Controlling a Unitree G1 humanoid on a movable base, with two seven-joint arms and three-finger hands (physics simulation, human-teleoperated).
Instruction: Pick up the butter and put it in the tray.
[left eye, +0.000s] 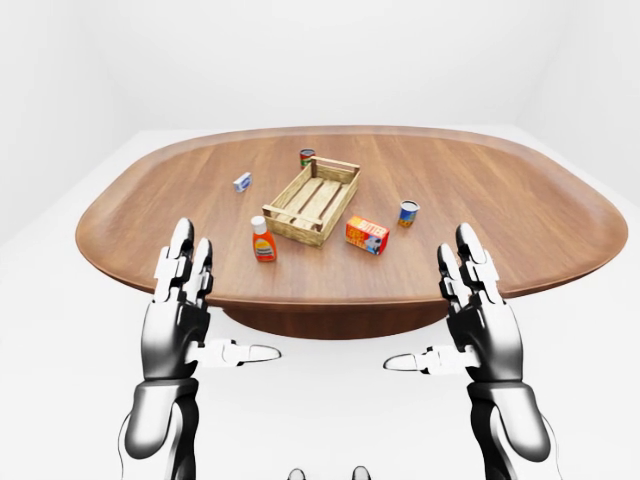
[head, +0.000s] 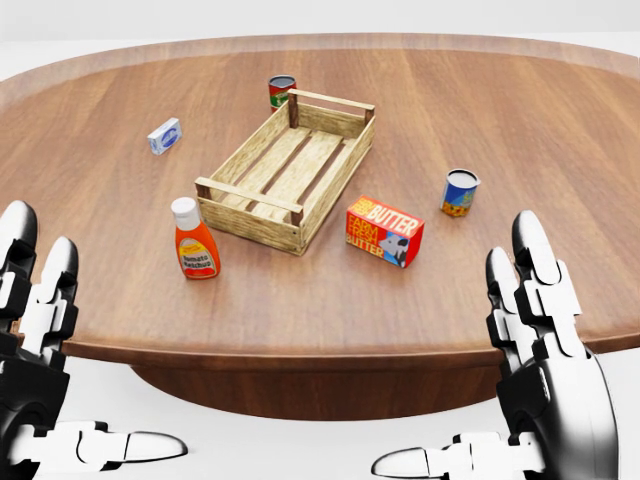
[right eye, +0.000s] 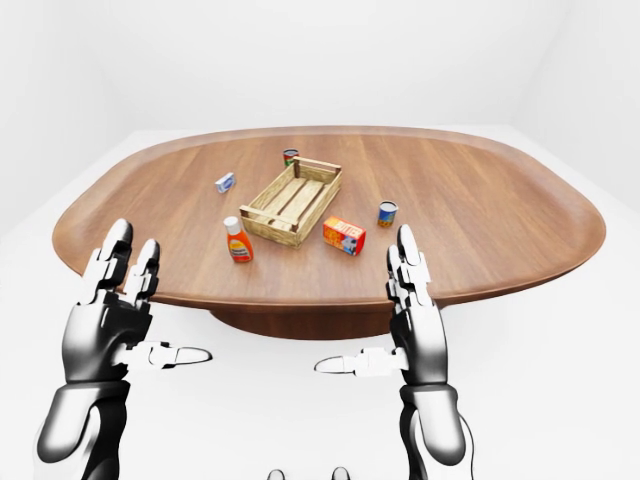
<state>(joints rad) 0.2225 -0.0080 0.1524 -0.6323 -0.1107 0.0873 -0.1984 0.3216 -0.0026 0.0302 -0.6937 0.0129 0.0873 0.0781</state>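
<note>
The butter (head: 385, 231) is an orange box labelled "Farm Fresh Butter". It lies on the wooden table (head: 540, 120), just right of the tray's lower corner in the head view. The tray (head: 255, 223) is an open slatted wooden crate near the table's middle, and nothing is in it. My left hand (left eye: 215, 300) and right hand (left eye: 435, 305) are both open with fingers up and thumbs pointing inward. They are held below the table's near edge, apart from every object. The right hand is the nearer one to the butter.
A tomato ketchup bottle (head: 195, 240) stands left of the tray's lower corner. A blue can (head: 461, 192) stands right of the butter. A red and green can (head: 282, 91) stands above the tray. A small white and blue box (head: 165, 136) lies at the upper left.
</note>
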